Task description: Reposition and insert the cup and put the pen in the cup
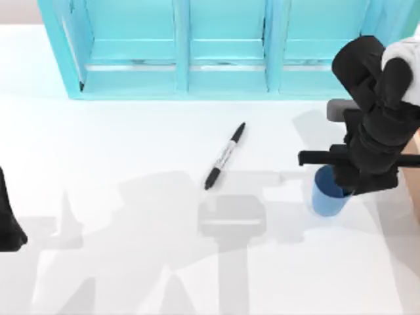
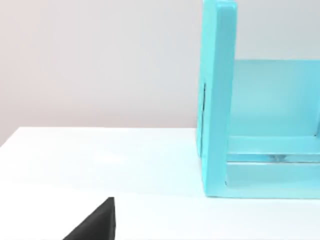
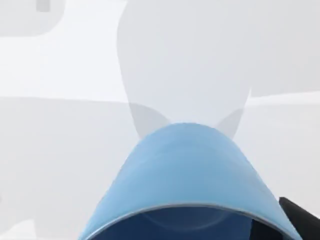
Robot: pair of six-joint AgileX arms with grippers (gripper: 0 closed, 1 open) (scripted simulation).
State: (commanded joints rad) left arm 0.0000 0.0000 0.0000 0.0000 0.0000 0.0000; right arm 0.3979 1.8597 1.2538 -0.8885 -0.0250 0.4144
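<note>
blue cup (image 1: 326,195) under right tool (image 1: 348,180), grip unclear | pen (image 1: 224,155) mid-table | turquoise shelf (image 1: 223,49) behind

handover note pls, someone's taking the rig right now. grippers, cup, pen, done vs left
Right gripper: over the cup at the table's right side, down at its rim; whether the fingers are closed on it can't be read.
Left gripper: parked at the left edge, idle.
Cup: upright on the table, in front of the turquoise shelf unit.
Pen: lying loose mid-table, diagonal, untouched.
Done: right arm has reached the cup.
Left: move and insert the cup, then pick up the pen and put it in the cup.
</note>
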